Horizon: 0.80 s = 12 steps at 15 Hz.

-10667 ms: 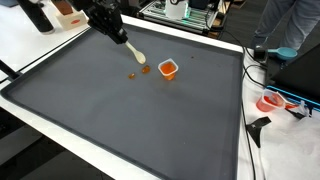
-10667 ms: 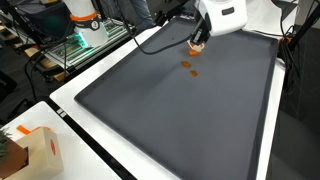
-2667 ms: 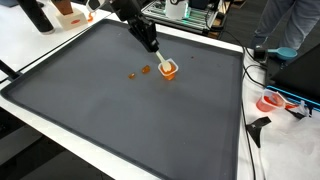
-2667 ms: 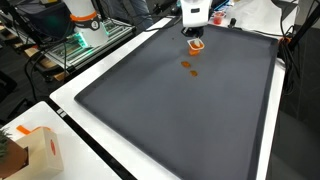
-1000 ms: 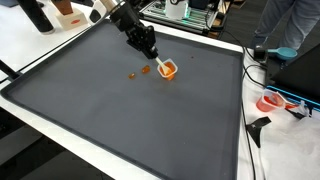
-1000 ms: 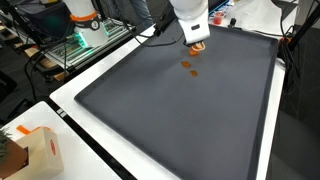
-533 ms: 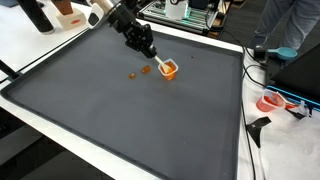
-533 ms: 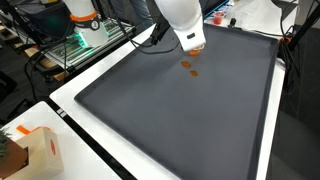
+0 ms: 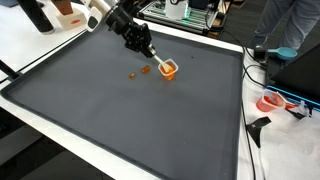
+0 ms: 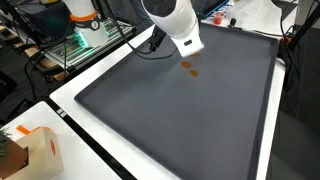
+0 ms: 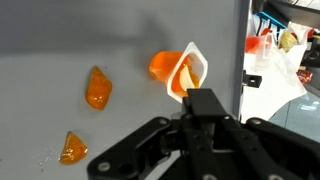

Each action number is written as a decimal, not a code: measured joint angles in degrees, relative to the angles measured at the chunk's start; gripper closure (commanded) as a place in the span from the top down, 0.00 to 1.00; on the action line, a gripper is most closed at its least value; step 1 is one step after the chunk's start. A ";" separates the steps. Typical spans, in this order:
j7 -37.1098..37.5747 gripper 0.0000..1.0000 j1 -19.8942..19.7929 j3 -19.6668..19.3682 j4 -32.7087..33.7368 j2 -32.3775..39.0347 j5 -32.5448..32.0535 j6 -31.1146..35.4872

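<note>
A: Pincer (image 9: 147, 50) state?

B: Pressed together, pinching the upper end of a pale flat tool (image 9: 157, 60). In an exterior view the tool slants down and away from the pincer. The arm comes in from the far corner of the desk (image 9: 150, 120).

A: Tool's other end?

B: In the orange cup (image 9: 169, 69). Wrist view: the pale tip (image 11: 186, 74) lies inside the cup (image 11: 165, 66), near the middle of its opening. The handle is hidden under the black fingers there.

A: Cup pos.?

B: On the desk's dark grey top, toward the far edge, well in from the white border. It's upright.

A: Anything close by?

B: Two small orange bits lying flat on the desk.
- The near piece (image 9: 146, 69) is just beside the cup and not touching it.
- The far piece (image 9: 133, 74) is a bit beyond that, on the side away from the cup.
- Wrist view shows both: near piece (image 11: 97, 88), far piece (image 11: 72, 149), with a clear gap between them.

A: Other ext. cam?

B: Near piece (image 10: 187, 65) and far piece (image 10: 194, 72) are visible. The cup, tool and pincer are hidden behind the arm's white housing.

A: Surroundings?

B: A person (image 9: 290, 25) stands past the desk's far corner. A cardboard box (image 10: 35, 150) sits on a white surface, well apart from the cup.
</note>
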 measured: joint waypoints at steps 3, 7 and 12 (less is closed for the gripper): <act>-0.13 0.03 0.06 -0.14 0.03 0.00 0.39 0.22; -0.13 0.03 0.22 -0.16 0.08 -0.03 0.83 0.81; -3.29 0.03 0.23 -0.16 0.09 -0.03 0.88 0.82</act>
